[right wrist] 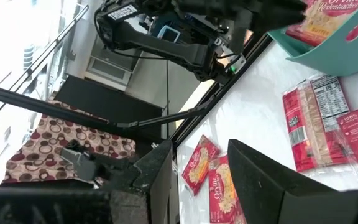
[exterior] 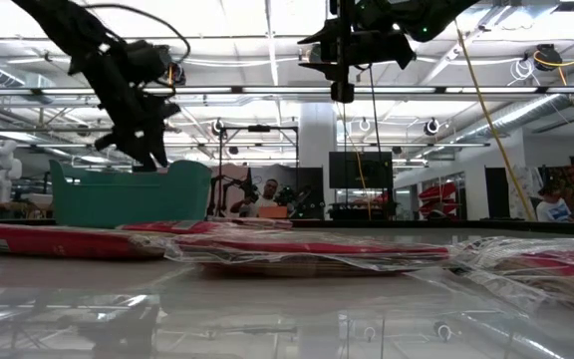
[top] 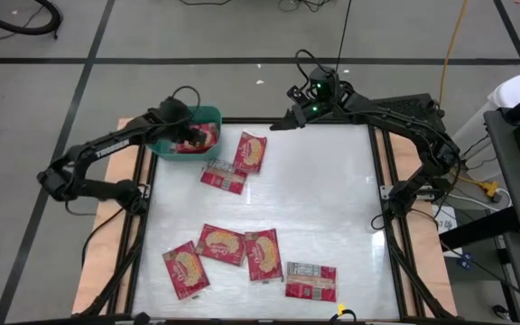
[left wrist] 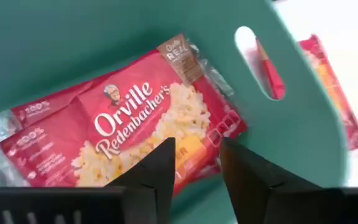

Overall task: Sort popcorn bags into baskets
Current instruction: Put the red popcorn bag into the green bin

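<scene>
We see the left gripper point(left wrist: 194, 168) open and empty above the teal basket point(top: 162, 146). The Orville Redenbacher's popcorn bags point(top: 221, 245) near 6 o'clock look light and slippery; we would pinch an edge. The right gripper point(right wrist: 201, 180) also stands open and empty.

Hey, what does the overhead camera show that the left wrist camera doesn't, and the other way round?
Only the overhead view shows the right gripper waiting at the table's far edge, four popcorn bags along the near side, and two bags beside the basket. Only the left wrist view shows the brand print on the bag in the basket and the basket's handle slot. Both show the teal basket with the left gripper above it, fingers apart and empty.
</scene>
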Robot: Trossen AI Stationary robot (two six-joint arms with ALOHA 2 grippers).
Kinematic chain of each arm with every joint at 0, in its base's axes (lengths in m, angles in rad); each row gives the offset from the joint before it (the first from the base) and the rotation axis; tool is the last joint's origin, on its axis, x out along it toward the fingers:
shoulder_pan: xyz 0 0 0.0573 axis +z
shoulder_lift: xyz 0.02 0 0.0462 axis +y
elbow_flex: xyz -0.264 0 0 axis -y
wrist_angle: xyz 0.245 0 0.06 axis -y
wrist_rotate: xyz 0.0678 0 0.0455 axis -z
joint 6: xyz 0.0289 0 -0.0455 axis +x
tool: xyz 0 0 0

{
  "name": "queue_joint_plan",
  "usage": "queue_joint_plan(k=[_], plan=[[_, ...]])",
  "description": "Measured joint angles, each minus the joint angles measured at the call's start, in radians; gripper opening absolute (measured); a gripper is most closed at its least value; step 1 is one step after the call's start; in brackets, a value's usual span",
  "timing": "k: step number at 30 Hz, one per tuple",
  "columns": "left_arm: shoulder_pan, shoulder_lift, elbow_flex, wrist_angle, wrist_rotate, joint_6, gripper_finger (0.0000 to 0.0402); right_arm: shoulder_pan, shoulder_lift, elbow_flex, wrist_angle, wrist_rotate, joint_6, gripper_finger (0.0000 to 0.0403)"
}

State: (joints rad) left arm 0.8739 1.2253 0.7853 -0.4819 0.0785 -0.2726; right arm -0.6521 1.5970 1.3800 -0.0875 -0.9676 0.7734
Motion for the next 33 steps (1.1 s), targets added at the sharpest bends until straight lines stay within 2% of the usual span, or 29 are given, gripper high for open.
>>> queue_joint_plan(k=[3,7,12,21,27,33], plan=[[-0.009,0.066,0.002,0.020,-0.013,0.007,0.0107,0.001,0.000,0.000,0.000,0.001,0.005,0.0151],[-0.008,0.161,0.002,0.045,-0.082,0.040,0.0081,0.001,0.000,0.000,0.000,0.000,0.025,0.0151],[0.031,0.227,0.002,0.068,-0.080,0.082,0.0060,0.011,-0.004,0.000,-0.009,-0.005,0.052,0.0151],[0.077,0.179,0.046,0.037,-0.096,0.082,0.0051,0.034,-0.020,0.000,-0.087,0.007,-0.025,0.0151],[0.040,0.103,0.160,-0.050,-0.090,0.070,0.0051,0.032,-0.019,0.000,-0.185,0.112,-0.098,0.0151],[-0.048,0.082,0.245,-0.090,0.023,-0.030,0.0052,0.032,-0.014,0.000,-0.211,0.228,-0.168,0.0151]])
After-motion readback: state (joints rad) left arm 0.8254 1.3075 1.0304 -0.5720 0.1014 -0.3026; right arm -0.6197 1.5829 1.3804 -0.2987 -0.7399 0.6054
